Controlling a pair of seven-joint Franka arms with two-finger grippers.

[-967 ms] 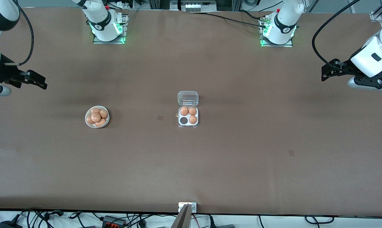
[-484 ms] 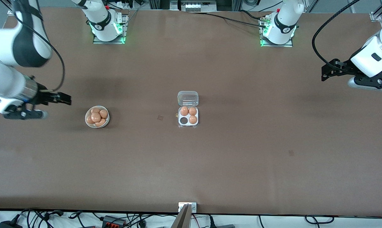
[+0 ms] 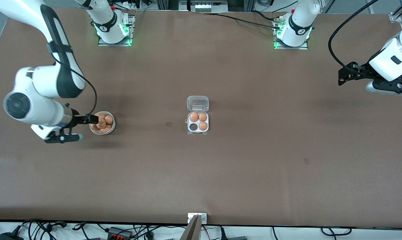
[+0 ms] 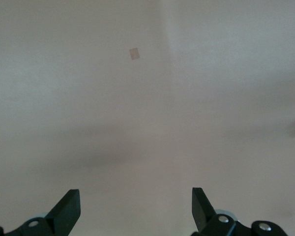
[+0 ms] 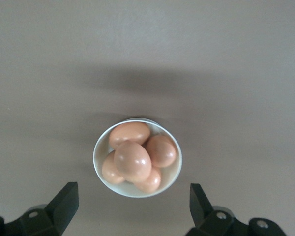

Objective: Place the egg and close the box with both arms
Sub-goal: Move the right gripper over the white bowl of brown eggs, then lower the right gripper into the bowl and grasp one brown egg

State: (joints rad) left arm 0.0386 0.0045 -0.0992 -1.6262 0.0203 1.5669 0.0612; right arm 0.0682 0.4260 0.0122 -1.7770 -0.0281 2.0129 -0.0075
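With jaws apart, the right gripper (image 3: 93,118) hangs over the bowl (image 5: 172,178) of piled eggs (image 5: 132,161), where closing could nudge a neighbour out or slip, while the box (image 3: 198,126) mid-table has one empty cell and the left gripper (image 3: 341,77), also apart, waits.

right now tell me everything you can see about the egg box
The egg box is a small square white tray with four cells. Three hold orange-brown eggs; the cell nearest the front camera, toward the right arm's end, is empty and dark. Its clear plastic lid lies folded open, flat on the table. Nothing else touches it.
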